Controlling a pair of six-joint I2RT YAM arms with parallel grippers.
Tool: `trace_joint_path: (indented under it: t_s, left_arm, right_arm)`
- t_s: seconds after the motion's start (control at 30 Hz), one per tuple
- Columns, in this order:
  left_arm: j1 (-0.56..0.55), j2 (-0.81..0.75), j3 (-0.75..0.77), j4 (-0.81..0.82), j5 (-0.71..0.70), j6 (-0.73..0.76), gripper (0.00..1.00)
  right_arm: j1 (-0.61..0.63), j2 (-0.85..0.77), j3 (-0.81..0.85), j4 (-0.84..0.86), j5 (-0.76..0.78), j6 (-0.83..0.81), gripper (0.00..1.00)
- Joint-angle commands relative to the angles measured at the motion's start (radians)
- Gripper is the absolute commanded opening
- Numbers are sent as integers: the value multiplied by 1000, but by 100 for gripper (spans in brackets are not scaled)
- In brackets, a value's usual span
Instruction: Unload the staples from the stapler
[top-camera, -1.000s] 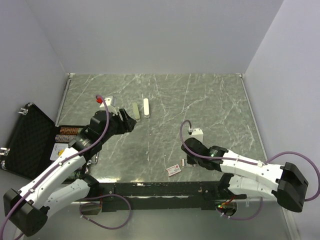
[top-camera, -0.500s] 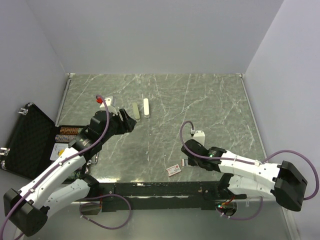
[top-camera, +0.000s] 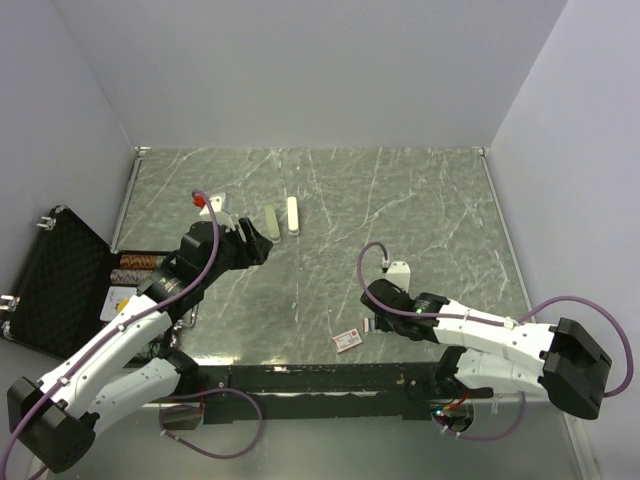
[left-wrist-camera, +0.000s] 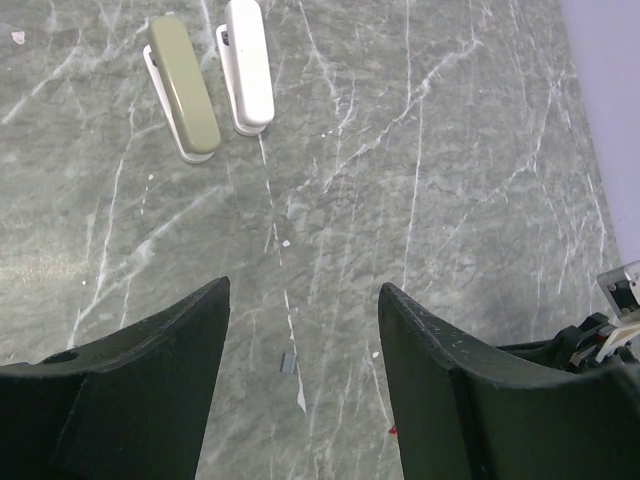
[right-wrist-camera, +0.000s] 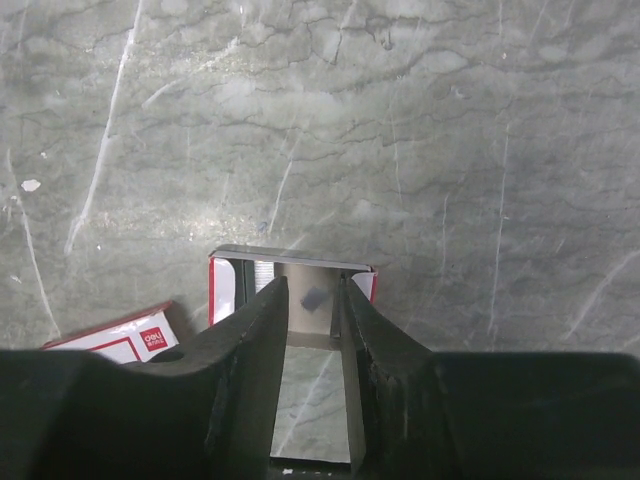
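Observation:
Two closed staplers lie side by side at the back left, an olive one (top-camera: 270, 220) (left-wrist-camera: 183, 90) and a white one (top-camera: 292, 215) (left-wrist-camera: 247, 65). My left gripper (top-camera: 262, 245) (left-wrist-camera: 300, 290) is open and empty, hovering short of them. One small grey staple segment (left-wrist-camera: 288, 363) lies on the table below it. My right gripper (top-camera: 368, 318) (right-wrist-camera: 313, 285) is low at the front, jaws a narrow gap apart, over an open red-and-white box tray (right-wrist-camera: 225, 285). A small grey staple segment (right-wrist-camera: 314, 296) shows in the tray between the fingertips, untouched. A silvery strip (right-wrist-camera: 262, 273) lies in the tray's left part.
The box's red-and-white sleeve (top-camera: 348, 340) (right-wrist-camera: 120, 335) lies just left of the tray. An open black case (top-camera: 60, 280) sits off the table's left edge. Walls close the table at the back and sides.
My right gripper has barely moved, still low over the box tray. My left arm and both staplers have not moved.

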Motion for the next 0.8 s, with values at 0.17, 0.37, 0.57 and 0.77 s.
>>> trace_joint_path:
  t_s: [0.17,0.37,0.57,0.77]
  left_arm:
    - [-3,-6,-5,38,10,10,66]
    - [-3,-15,-7,36,7,10,66]
    - [-2,-20,-5,29,13,13,66]
    - [-2,-40,6,1,1,16,66]
  right_arm:
    - [-5,-35,4,32,-19,7,36]
    - [-4,-67,24,36,-25,-16,37]
    - [1,-14,81,107,-106,-96,37]
    - [24,83,168,228,-234,-182,40]
